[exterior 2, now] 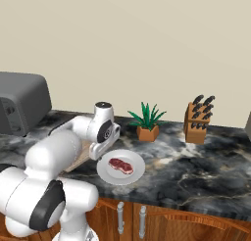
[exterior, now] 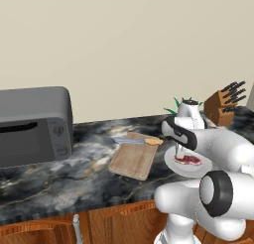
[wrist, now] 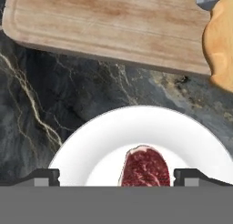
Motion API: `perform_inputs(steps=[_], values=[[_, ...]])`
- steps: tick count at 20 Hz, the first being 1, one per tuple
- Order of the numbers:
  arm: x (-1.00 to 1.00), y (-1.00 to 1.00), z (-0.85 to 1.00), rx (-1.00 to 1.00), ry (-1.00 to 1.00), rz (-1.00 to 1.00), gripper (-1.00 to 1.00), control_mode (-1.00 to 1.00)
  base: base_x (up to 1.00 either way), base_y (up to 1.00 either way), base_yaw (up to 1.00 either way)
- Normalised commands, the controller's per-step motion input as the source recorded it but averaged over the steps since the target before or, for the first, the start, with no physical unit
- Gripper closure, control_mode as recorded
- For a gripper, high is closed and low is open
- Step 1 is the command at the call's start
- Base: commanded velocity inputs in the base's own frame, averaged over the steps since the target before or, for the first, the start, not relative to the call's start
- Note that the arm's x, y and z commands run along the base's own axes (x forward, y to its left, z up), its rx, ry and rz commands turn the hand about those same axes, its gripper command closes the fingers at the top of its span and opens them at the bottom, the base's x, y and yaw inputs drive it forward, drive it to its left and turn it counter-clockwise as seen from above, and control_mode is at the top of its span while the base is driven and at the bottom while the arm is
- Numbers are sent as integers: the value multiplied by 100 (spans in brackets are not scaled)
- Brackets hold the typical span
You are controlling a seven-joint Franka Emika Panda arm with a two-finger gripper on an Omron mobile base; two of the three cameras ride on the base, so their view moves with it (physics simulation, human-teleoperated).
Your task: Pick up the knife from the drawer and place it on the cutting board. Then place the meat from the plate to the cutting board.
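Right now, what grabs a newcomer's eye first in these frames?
The dark red meat on the white plate, at the counter's front edge with the open gripper hanging right over it. Just to the left lies the cutting board, the knife already across its far edge. The grey microwave bulks at far left.

No readable text, labels, brands or numbers anywhere; microwave (exterior: 34, 126) panel marks too small to read.

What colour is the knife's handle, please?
Light orange-tan, clearest in the hand view, on the knife.
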Motion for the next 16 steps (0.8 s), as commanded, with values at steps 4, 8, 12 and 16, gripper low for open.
perform_inputs(steps=[4, 8, 12, 16], values=[[-16, -4, -5, -3, 0, -9, -100, -100, 0, 0, 0], [-14, -13, -6, -1, 0, -7, -100, -100, 0, 0, 0], [-8, -14, -9, 0, 0, -5, -100, -100, 0, 0, 0], [-4, -12, -10, 0, 0, -4, -100, -100, 0, 0, 0]])
